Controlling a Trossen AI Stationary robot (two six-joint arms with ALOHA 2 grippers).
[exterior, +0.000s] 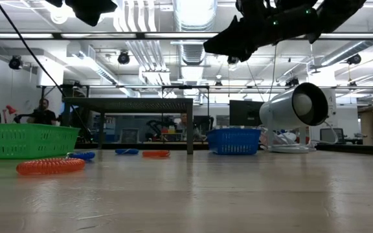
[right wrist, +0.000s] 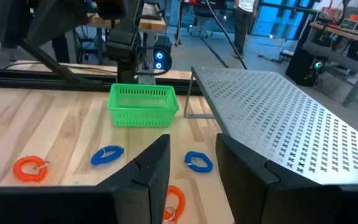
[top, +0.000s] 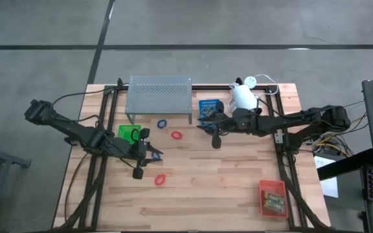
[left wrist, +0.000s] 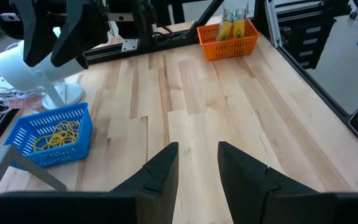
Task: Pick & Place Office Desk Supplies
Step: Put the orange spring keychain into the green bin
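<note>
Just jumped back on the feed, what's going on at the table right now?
Both arms hang above the table holding nothing. The left gripper is beside the green tray, the right gripper next to the blue tray, which holds tan rubber bands. Both sets of jaws stand apart. Red and blue loops lie loose on the wood, and the red-orange tray has the card boxes.

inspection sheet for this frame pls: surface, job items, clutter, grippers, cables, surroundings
Surface: light wooden plank table.
Job's things: green plastic tray; blue plastic tray holding tan rubber bands; red-orange plastic tray holding printed card boxes; red coiled loops, blue coiled loops loose.
Clutter: white lamp; grey perforated metal shelf.
Grippers: left gripper and right gripper both open, empty, above the table.
Cables: white lamp cord.
Surroundings: person in the background.
</note>
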